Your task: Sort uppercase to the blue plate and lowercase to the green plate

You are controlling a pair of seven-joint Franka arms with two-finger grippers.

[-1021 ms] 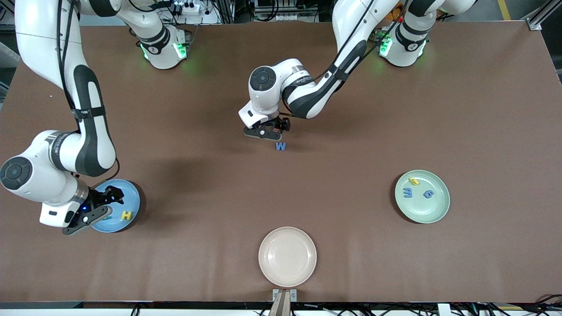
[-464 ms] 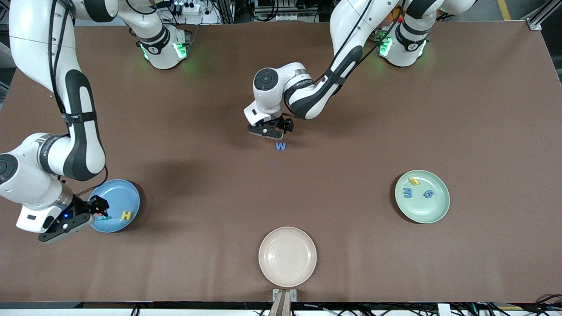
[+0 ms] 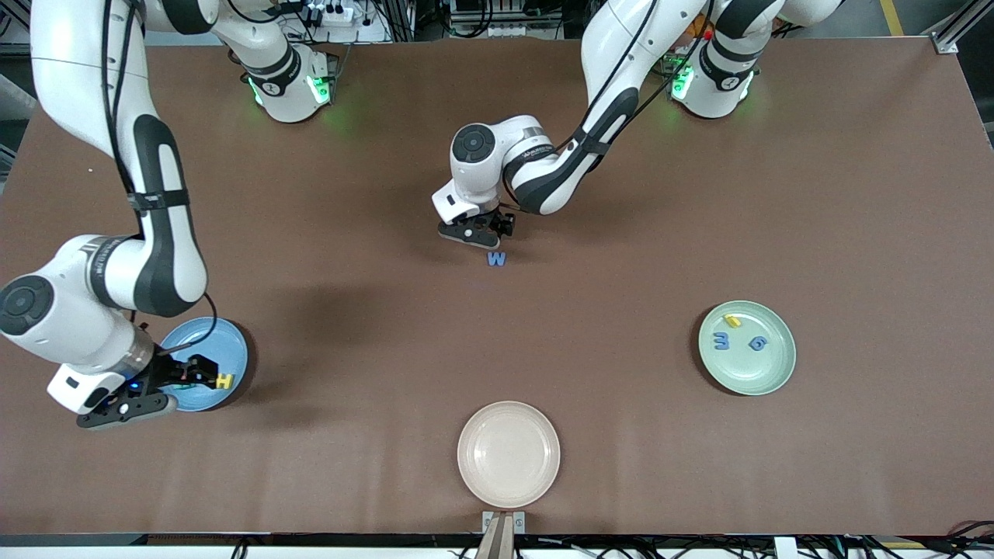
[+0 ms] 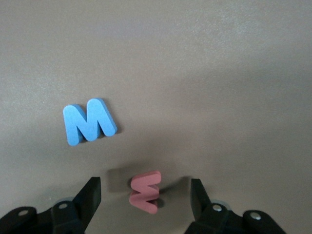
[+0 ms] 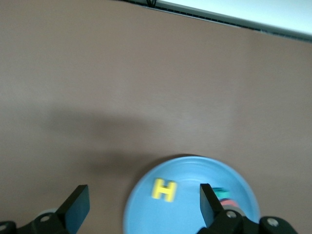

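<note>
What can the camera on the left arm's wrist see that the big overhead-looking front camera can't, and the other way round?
Only the left wrist view shows the small red w lying on the table between the open fingers of the left hand.

Only the front view shows the blue plate with the yellow H, the right hand over it, the green plate and the cream plate.

Both show the blue M on the brown table.

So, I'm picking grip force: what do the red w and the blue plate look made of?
Red w: looks like soft matte foam, going by its thick slab shape, rounded edges and lack of shine. Blue plate: probably smooth plastic or melamine, with an even colour and faint sheen; ceramic can't be excluded.
</note>
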